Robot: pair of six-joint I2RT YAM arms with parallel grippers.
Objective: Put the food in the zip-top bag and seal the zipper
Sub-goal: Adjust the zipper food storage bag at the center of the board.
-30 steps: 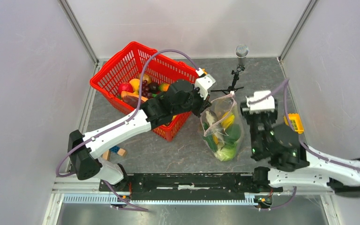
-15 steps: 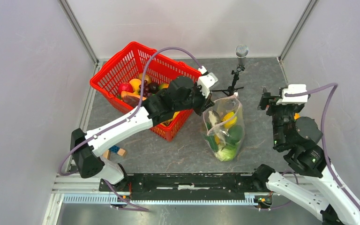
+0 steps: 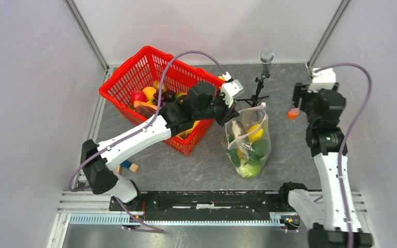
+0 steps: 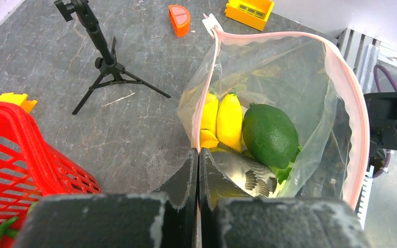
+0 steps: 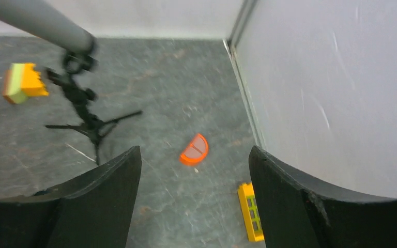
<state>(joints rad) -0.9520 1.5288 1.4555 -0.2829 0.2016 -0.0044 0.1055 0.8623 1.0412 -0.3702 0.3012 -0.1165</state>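
The clear zip-top bag [image 3: 248,142] stands on the table right of the basket, with its mouth open. Its pink zipper [image 4: 354,113] runs round the mouth. Inside I see yellow bananas [image 4: 222,121], a green fruit [image 4: 270,135] and a grey fish-like piece [image 4: 243,173]. My left gripper [image 4: 199,152] is shut on the near left edge of the zipper strip; in the top view it [image 3: 231,116] sits at the bag's upper left. My right gripper [image 5: 194,151] is open and empty, held high at the back right [image 3: 301,98] above an orange slice piece [image 5: 195,150].
A red mesh basket [image 3: 134,77] with more toy food stands at the back left. A small tripod [image 3: 258,88] with a microphone stands behind the bag. A yellow block [image 5: 252,212] lies by the right wall. Small blocks [image 3: 126,166] lie near the left arm's base.
My right arm has swung away from the bag's right side, down and back to the far right corner. My left gripper stays shut on the bag's edge and has shifted slightly right.
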